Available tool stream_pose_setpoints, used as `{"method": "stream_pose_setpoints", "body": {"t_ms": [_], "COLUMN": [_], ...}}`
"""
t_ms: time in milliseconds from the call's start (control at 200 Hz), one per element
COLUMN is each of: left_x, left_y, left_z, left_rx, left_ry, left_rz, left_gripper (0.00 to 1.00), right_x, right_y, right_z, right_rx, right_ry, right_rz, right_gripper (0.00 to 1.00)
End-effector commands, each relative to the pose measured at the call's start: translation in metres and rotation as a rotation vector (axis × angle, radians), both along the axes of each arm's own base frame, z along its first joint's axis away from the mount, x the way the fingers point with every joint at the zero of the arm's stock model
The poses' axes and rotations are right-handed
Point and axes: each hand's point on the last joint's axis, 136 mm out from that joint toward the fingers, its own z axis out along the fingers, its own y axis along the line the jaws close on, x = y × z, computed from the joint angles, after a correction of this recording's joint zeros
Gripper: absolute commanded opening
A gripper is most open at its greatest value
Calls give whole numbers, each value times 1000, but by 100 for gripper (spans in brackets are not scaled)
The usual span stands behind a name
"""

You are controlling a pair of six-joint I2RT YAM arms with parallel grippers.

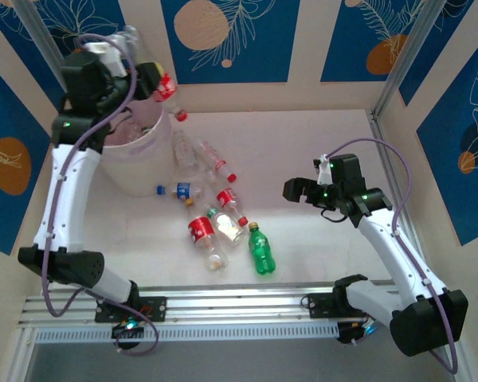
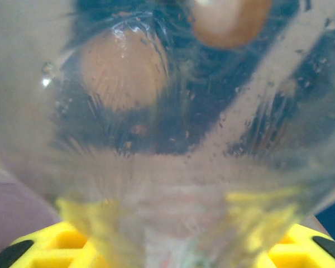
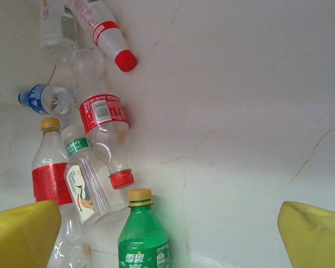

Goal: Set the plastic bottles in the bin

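Our left fingers (image 2: pixel 50 248) are closed on a clear bottle with a red label (image 1: pixel 164 84), held tilted over the far rim of the bin (image 1: pixel 135 173), its cap end pointing down and out past the rim. So we judge this bottle to be on the point of going in, not yet dropped. Our right fingers (image 3: pixel 22 234) are spread wide and hold nothing. They hover well away from the bin, on the far side of the loose bottles from it, and look down on that pile. Pale shapes show inside the bin, but we cannot tell how many bottles it holds. Most of the job looks undone. Beside the bin, on the bench (image 1: pixel 311 143), two clear bottles (image 1: pixel 185 153) lie close to its wall, and a small blue-labelled bottle (image 1: pixel 183 191) lies just by its foot. Further from the bin lie two red-labelled bottles (image 1: pixel 226 199) and one with a white and green label (image 1: pixel 228 228). The green bottle (image 1: pixel 260 253) lies furthest out. By our count about seven bottles are left on the bench. The open right fingers are the ones nearer the outer end of the pile.
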Motion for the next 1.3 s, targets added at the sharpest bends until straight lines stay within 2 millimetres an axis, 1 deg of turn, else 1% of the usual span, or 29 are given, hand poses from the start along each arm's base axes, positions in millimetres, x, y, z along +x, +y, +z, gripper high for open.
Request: {"method": "stream_pose_setpoints", "body": {"t_ms": [0,80,145,195,255,425,550,630,925,1050,1145,1295], "left_x": [-8,-10,-9,-7,-1,18,25,26,36,39,41,45], "left_y": [58,95,120,132,139,140,133,131,123,118,115,103], "left_z": [3,2,-3,-11,-25,-74,-108,-124,-176,-199,-213,-235], "left_rx": [21,-7,-9,5,33,105,152,188,325,337,330,305], "left_ry": [2,-14,-17,-5,31,137,201,232,363,415,440,484], "left_rz": [141,240,310,340,349,306,268,263,180,133,105,54], "left_gripper": [0,0,0,0,0,0,0,0,0,0,0,0], "right_x": [-3,-3,-2,-3,-2,-2,-3,-3,1,4,4,7], "right_y": [2,2,2,3,3,3,5,8,19,22,24,26], "right_z": [-6,-7,-8,-9,-10,-10,-12,-11,-10,-9,-10,-9], "right_rx": [2,-2,-3,-4,-5,-7,-3,-1,-20,-29,-35,-37], "right_ry": [26,27,30,32,35,35,43,42,45,43,44,45], "right_rz": [4,6,8,11,12,10,12,21,47,53,60,61], "right_gripper": [100,100,100,99,99,99,99,99,99,99,99,99]}}
